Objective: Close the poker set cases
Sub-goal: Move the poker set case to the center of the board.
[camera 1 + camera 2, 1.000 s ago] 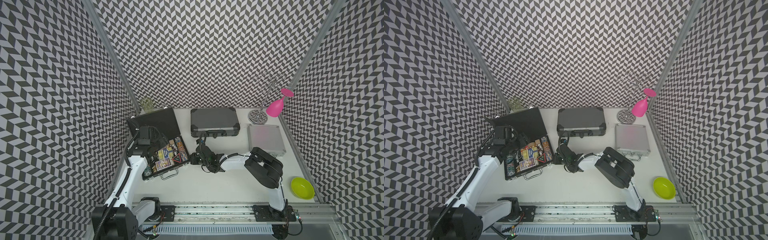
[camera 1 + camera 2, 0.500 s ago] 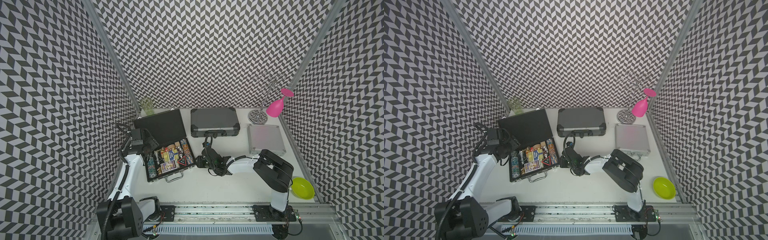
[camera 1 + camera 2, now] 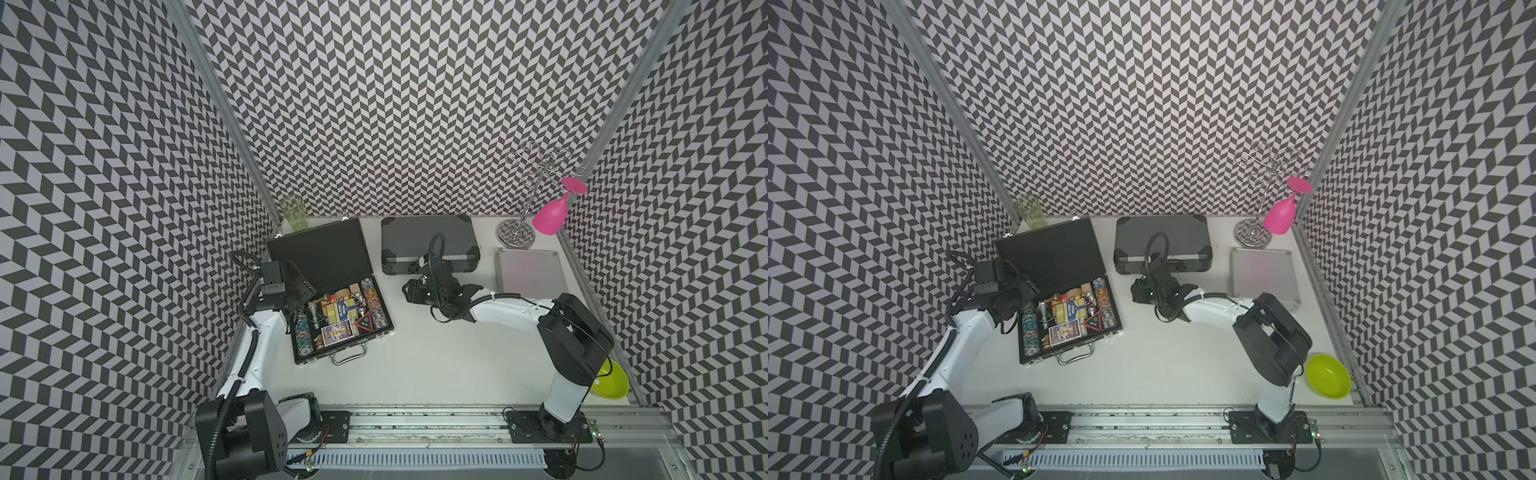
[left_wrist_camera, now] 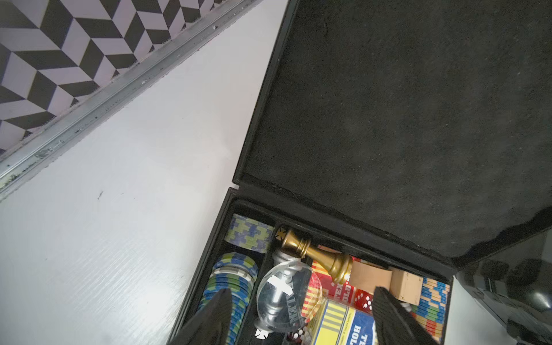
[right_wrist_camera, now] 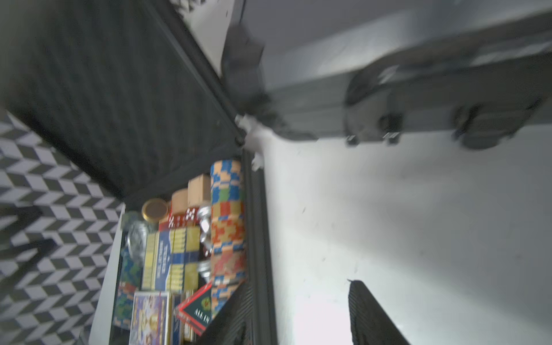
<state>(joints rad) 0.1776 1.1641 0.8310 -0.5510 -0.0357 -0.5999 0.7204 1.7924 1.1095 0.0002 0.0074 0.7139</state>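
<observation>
The flat black case (image 3: 322, 253) lies open at the left, its lid (image 3: 1050, 259) leaning back and its chips (image 4: 236, 277) and cards showing. The ribbed dark grey case (image 3: 428, 241) stands closed at the back middle. The silver case (image 3: 530, 272) lies closed at the right. My left gripper (image 3: 301, 291) (image 4: 301, 301) hangs open over the left end of the black case's tray, holding nothing. My right gripper (image 3: 410, 291) (image 5: 295, 288) is open over bare table, between the black case's right end and the grey case.
A green patterned tumbler (image 3: 293, 212) stands in the back left corner. A wire glass rack (image 3: 517, 235) holds a pink wine glass (image 3: 550, 214) at the back right. A lime bowl (image 3: 609, 378) sits at the front right by the right arm's base.
My right gripper has gone from shut to open and drawn back from the black case's right end. The open black case has shifted a little to the right and front. My left gripper has come off the lid.
</observation>
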